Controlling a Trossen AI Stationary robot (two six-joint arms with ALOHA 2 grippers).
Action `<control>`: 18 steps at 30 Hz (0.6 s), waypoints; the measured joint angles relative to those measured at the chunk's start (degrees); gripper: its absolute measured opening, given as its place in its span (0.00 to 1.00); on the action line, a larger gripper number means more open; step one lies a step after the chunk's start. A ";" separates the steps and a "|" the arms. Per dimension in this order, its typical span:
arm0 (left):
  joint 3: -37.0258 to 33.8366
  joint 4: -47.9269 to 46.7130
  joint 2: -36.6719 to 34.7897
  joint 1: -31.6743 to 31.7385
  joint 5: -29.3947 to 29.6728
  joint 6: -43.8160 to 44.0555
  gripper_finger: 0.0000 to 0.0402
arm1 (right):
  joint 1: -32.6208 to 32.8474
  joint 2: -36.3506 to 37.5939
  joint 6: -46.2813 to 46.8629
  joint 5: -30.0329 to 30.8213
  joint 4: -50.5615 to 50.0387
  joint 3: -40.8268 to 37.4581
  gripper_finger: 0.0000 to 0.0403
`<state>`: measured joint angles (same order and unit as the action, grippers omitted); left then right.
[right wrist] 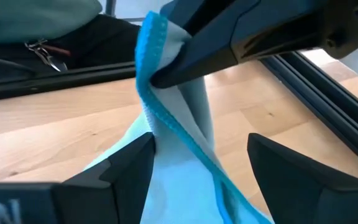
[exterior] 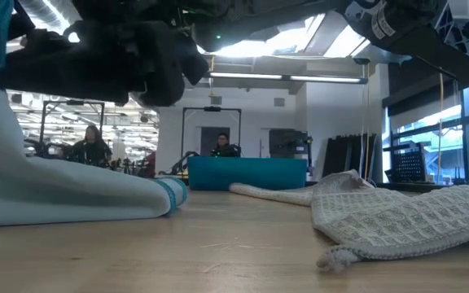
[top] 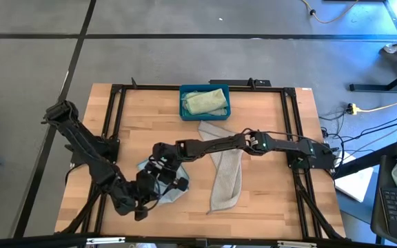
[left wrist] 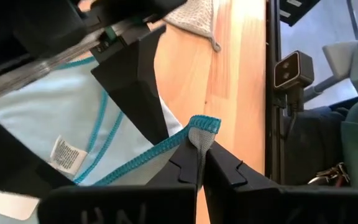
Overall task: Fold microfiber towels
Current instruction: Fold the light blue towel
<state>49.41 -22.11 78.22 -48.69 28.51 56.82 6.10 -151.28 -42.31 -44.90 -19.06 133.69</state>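
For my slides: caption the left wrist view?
Left gripper shut on pale blue microfiber towel's teal-stitched corner; open right gripper alongside.

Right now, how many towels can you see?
3: a pale blue towel pinched by the left gripper, a grey towel on the table, a green towel in the bin. More may hide underneath.

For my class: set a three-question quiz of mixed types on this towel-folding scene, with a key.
1. True or false: the left gripper is shut on the pale blue towel's teal-stitched corner.
2. The right gripper is: A) shut on the grey-beige towel; B) open, astride the blue towel's raised edge; C) inside the bin.
3. What lies in the teal-blue bin?

Key: 1 true; 2 B; 3 a pale green towel.
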 joint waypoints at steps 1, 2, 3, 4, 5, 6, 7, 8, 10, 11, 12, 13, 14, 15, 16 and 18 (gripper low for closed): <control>0.00 -0.02 -0.16 -0.02 -0.04 -0.24 0.00 | -0.02 0.00 -0.07 -0.28 -0.12 0.00 0.64; 0.02 0.06 -0.26 -0.02 -0.06 -0.47 0.00 | 0.02 0.00 -0.19 -0.36 -0.21 0.00 0.63; 0.03 0.20 -0.29 -0.02 -0.05 -0.72 0.00 | 0.05 0.00 -0.48 -0.41 -0.27 0.00 0.62; 0.04 0.27 -0.29 -0.02 0.02 -1.22 0.00 | 0.05 0.00 -0.93 -0.37 -0.47 0.00 0.61; 0.04 0.31 -0.36 -0.05 0.11 -1.77 0.00 | 0.05 0.00 -1.74 -0.40 -0.63 -0.02 0.59; 0.04 0.30 -0.46 -0.06 0.33 -2.09 0.00 | 0.05 0.00 -2.68 -0.38 -0.73 -0.02 0.56; 0.04 0.35 -0.53 -0.06 0.59 -2.16 0.00 | 0.03 0.00 -3.47 -0.40 -0.75 -0.02 0.54; 0.04 0.35 -0.57 -0.04 0.82 -2.19 0.00 | 0.05 0.00 -4.26 -0.33 -0.73 -0.02 0.51; 0.04 0.37 -0.76 -0.06 0.94 -2.68 0.00 | 0.03 0.00 -5.81 -0.25 -0.79 -0.02 0.46; 0.04 0.49 -0.85 -0.08 0.94 -2.76 0.00 | 0.10 0.00 -6.19 -0.21 -0.79 -0.02 0.43; 0.06 0.57 -0.86 -0.09 0.94 -2.79 0.00 | 0.16 0.00 -6.45 -0.12 -0.80 -0.02 0.41; 0.07 0.59 -0.86 -0.10 0.97 -2.89 0.00 | 0.18 0.00 -6.82 -0.07 -0.80 -0.02 0.39; 0.07 0.61 -0.86 -0.10 1.00 -3.06 0.00 | 0.16 0.00 -7.19 -0.07 -0.82 -0.02 0.37; 0.07 0.83 -0.86 -0.10 1.15 -3.30 0.00 | 0.16 0.00 -7.27 -0.05 -0.80 -0.02 0.36; 0.07 1.21 -0.86 -0.10 1.25 -3.46 0.00 | 0.16 0.00 -7.29 -0.05 -0.82 -0.04 0.35; 0.07 1.51 -0.88 -0.10 1.27 -3.49 0.00 | 0.22 0.00 -7.60 0.34 -1.20 -0.03 0.33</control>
<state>49.47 -20.59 77.34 -48.80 29.78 53.33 6.33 -151.28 -49.91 -44.56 -20.26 133.66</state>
